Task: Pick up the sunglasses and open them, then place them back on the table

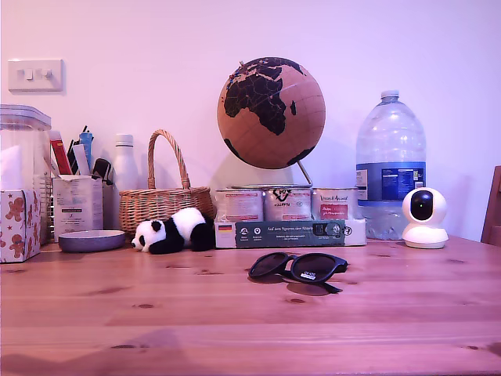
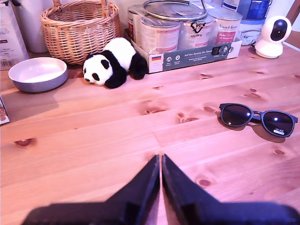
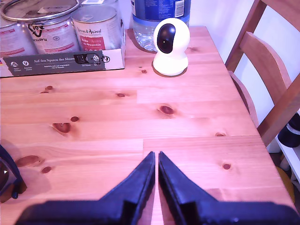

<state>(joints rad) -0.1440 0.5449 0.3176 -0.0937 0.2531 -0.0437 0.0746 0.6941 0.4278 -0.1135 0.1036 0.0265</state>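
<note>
The black sunglasses (image 1: 297,269) lie folded on the wooden table (image 1: 156,321), lenses facing the exterior camera, a small white sticker on one lens. In the first wrist view the sunglasses (image 2: 258,118) rest well ahead of my first gripper (image 2: 161,161), which is shut with nothing in it and hovers over bare planks. Only a dark corner of the sunglasses (image 3: 7,176) shows in the second wrist view. My second gripper (image 3: 156,158) is shut and empty above the table (image 3: 187,117). Neither arm appears in the exterior view.
Behind the sunglasses stand a box of tins (image 1: 290,219), a globe (image 1: 271,112), a toy panda (image 1: 172,230), a wicker basket (image 1: 163,200), a grey bowl (image 1: 91,240), a water bottle (image 1: 390,164) and a white camera (image 1: 424,217). A wooden chair (image 3: 267,79) stands past the table edge.
</note>
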